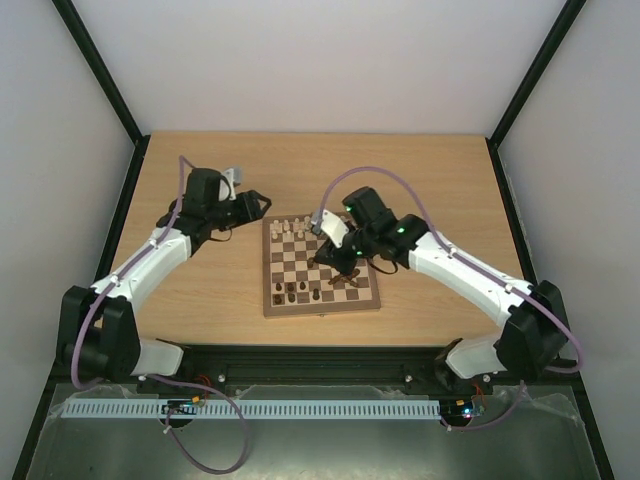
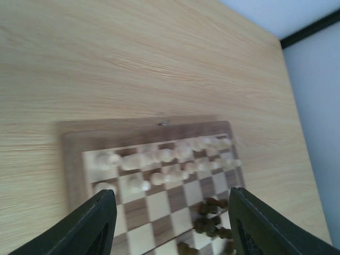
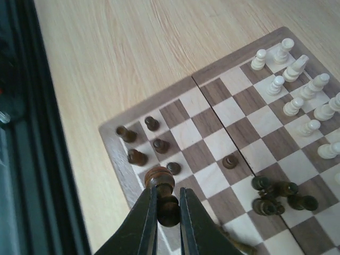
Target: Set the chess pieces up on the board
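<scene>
a: what is the right gripper [image 3: 168, 192] holding now?
b: it is gripping one dark piece [image 3: 169, 207] by the middle, with the fingers shut on it. it is hanging over the near rows of the board [image 3: 154, 108], just beside the standing dark pieces [image 3: 136, 156] in the near left corner.
a: which way are the free squares lying?
b: they are lying under it and further to the robot's right, towards the dark heap [image 3: 276, 197]. the piece's long axis is looking nearly upright, so i am judging that a short lowering is enough.
a: is the left gripper [image 2: 170, 228] helping?
b: it is hovering open and empty by the far left corner, near the pale pieces [image 3: 295, 106]. the right arm is nearer.
</scene>
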Robot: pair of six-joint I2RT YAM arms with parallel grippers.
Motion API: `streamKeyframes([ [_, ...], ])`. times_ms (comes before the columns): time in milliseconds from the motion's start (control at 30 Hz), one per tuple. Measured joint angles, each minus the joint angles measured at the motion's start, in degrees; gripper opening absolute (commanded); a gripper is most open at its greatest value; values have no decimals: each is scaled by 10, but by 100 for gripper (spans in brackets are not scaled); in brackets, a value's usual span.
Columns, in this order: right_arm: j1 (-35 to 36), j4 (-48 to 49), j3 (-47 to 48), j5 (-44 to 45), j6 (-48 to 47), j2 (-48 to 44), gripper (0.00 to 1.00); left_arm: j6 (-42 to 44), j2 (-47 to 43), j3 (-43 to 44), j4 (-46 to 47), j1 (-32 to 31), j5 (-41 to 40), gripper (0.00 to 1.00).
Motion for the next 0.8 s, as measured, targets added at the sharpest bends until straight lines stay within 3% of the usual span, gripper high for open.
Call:
streamKeyframes([
  [133,44,-47,30,90,-71,36,8,6,-1,-18,-5,39,3,61],
  [367,98,-112,82,198,-137,138,8,7,-21,-20,1,45,26,61],
  [800,154,-168,152,285,-157,251,8,7,-34,-26,13,54,43,61],
])
